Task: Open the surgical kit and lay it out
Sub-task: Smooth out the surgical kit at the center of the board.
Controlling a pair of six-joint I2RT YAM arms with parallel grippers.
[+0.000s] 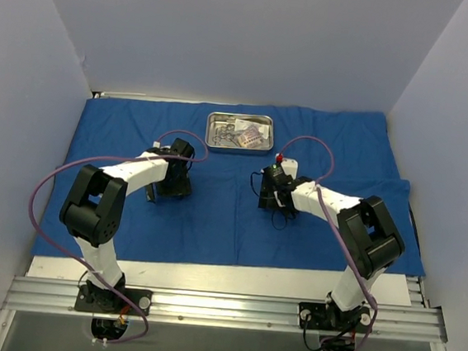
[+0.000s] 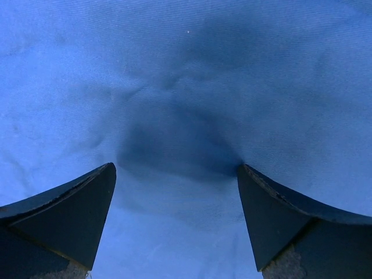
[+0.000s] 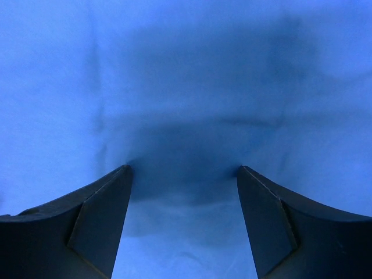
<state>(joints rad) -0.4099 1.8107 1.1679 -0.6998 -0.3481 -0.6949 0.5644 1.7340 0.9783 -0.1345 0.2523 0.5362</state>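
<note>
The surgical kit's blue cloth wrap (image 1: pixel 238 217) lies spread flat over the table. Its small steel tray (image 1: pixel 216 120) sits on the cloth at the back centre, holding silver instruments (image 1: pixel 228 137) and a clear packet (image 1: pixel 253 132). My left gripper (image 1: pixel 169 190) points down at the cloth left of centre, jaws open, fingertips (image 2: pixel 99 192) close to the fabric (image 2: pixel 186 87) with nothing between them. My right gripper (image 1: pixel 273 204) points down at the cloth right of centre, also open over bare fabric (image 3: pixel 186 87), fingertips (image 3: pixel 256 197) close to it.
Grey walls enclose the table on three sides. The cloth's near edge ends before a white strip (image 1: pixel 232 279) and the metal rail (image 1: pixel 221 307) carrying the arm bases. Purple cables (image 1: pixel 51 183) loop off both arms.
</note>
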